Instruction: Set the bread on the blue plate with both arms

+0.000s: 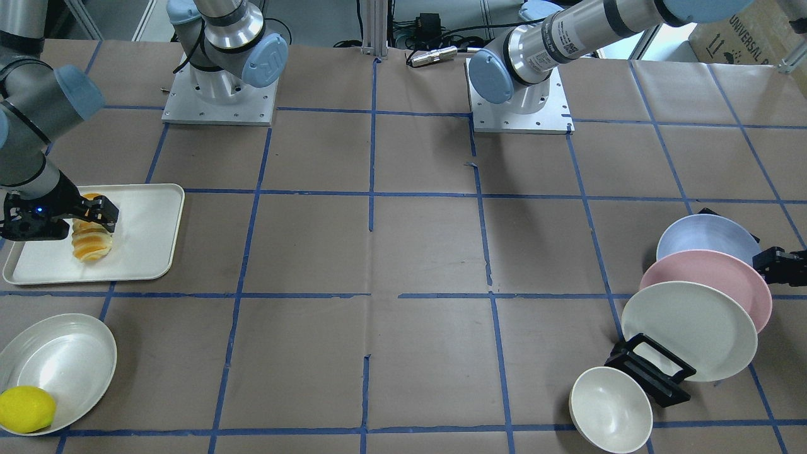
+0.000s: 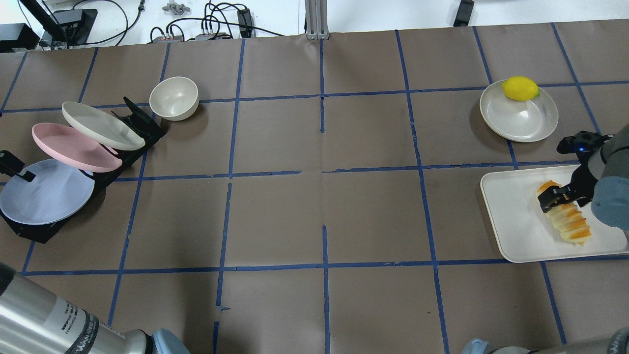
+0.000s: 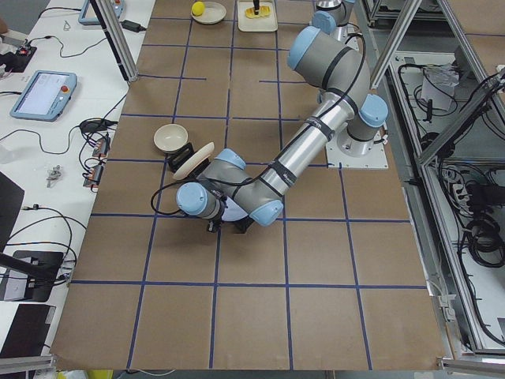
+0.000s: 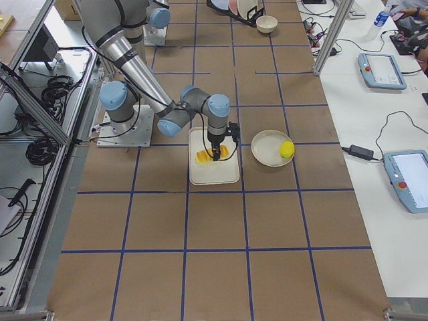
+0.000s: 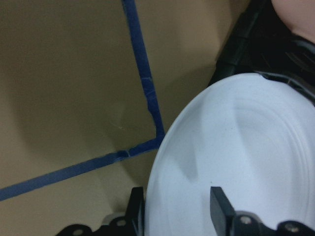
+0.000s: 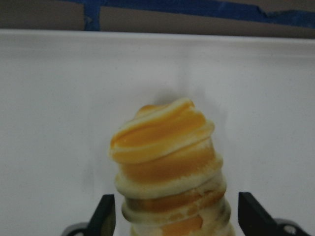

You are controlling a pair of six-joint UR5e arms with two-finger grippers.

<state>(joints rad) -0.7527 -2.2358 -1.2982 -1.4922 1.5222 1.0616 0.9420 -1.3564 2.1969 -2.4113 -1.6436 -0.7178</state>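
Observation:
The bread [image 1: 93, 243], a ridged orange and cream loaf, lies on a white tray [image 1: 151, 227] on my right side. My right gripper [image 1: 94, 214] is down over one end of it. In the right wrist view the bread [image 6: 167, 147] stands between the gripper's [image 6: 178, 211] open fingers, which do not touch it. The blue plate [image 1: 700, 236] leans in a black rack on my left. My left gripper [image 1: 772, 261] is at its rim. In the left wrist view the gripper [image 5: 177, 196] is open, with the plate's [image 5: 246, 147] edge between its jaws.
A pink plate [image 1: 706, 277] and a cream plate [image 1: 687, 328] lean in the same rack [image 1: 649, 372]. A small cream bowl [image 1: 610, 410] stands beside the rack. A lemon [image 1: 25, 408] lies in a cream dish [image 1: 69, 359] near the tray.

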